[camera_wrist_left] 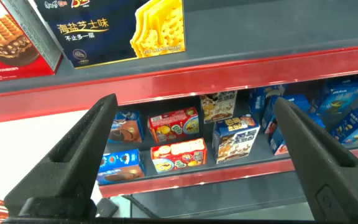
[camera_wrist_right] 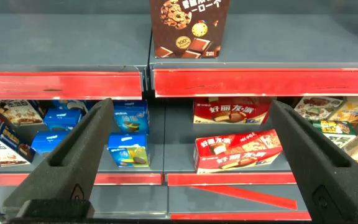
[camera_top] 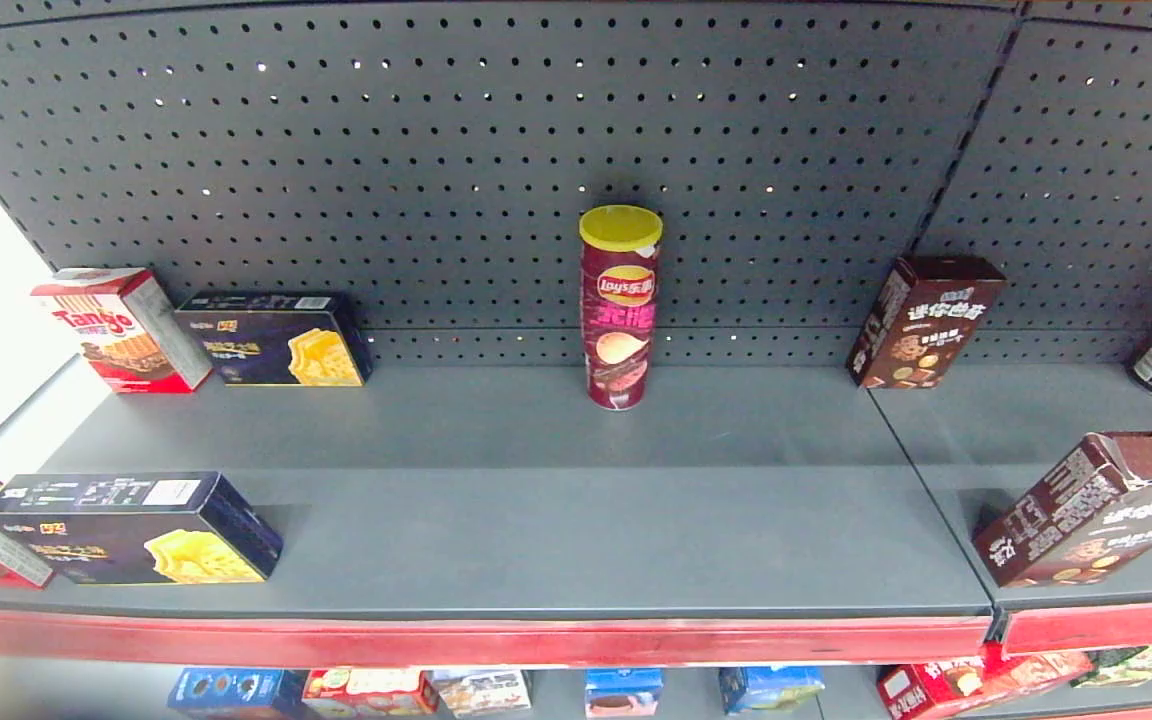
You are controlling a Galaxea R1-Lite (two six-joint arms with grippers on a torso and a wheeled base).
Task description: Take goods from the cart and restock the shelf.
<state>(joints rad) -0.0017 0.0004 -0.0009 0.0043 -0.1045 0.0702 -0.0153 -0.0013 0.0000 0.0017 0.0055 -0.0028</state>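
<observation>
Facing the shelf point(camera_top: 536, 520), we carry nothing: left hand point(camera_wrist_left: 191, 124) and right hand point(camera_wrist_right: 191, 118) are both spread and empty, lower than the upright chip can point(camera_top: 621, 305). A cracker box point(camera_top: 276, 340) sits left of the can and a chocolate box point(camera_top: 921, 320) right of it. We judge fetching to be the step in hand; the next move calls for turning to the cart for goods.

Left hand point(camera_wrist_left: 194, 98), right hand point(camera_wrist_right: 191, 101): black wedges
</observation>
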